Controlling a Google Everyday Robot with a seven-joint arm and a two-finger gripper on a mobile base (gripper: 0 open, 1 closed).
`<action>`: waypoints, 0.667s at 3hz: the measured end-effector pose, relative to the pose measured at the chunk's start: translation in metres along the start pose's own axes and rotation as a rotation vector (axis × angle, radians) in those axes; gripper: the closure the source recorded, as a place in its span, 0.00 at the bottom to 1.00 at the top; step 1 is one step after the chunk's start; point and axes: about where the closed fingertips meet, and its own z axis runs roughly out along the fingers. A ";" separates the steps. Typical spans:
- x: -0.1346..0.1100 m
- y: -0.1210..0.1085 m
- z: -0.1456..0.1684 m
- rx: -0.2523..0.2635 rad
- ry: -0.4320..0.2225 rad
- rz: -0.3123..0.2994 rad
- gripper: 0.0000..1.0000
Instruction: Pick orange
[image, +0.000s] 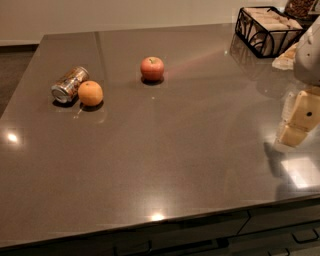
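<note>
The orange (90, 93) is a small round bright-orange fruit on the brown countertop (165, 150), at the left. It touches or nearly touches a silver-and-orange drink can (69, 84) lying on its side just left of it. A reddish apple (152, 68) stands farther back, near the middle. My gripper (299, 120) is at the right edge of the view, well above the counter, far to the right of the orange, with nothing seen in it.
A black wire basket (267, 29) with light-coloured packets stands at the back right corner. The counter's front edge runs along the bottom, with drawers (200, 240) below. The floor shows past the left edge.
</note>
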 end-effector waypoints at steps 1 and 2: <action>0.000 0.000 0.000 0.000 0.000 0.000 0.00; -0.023 -0.009 0.007 -0.002 -0.061 -0.009 0.00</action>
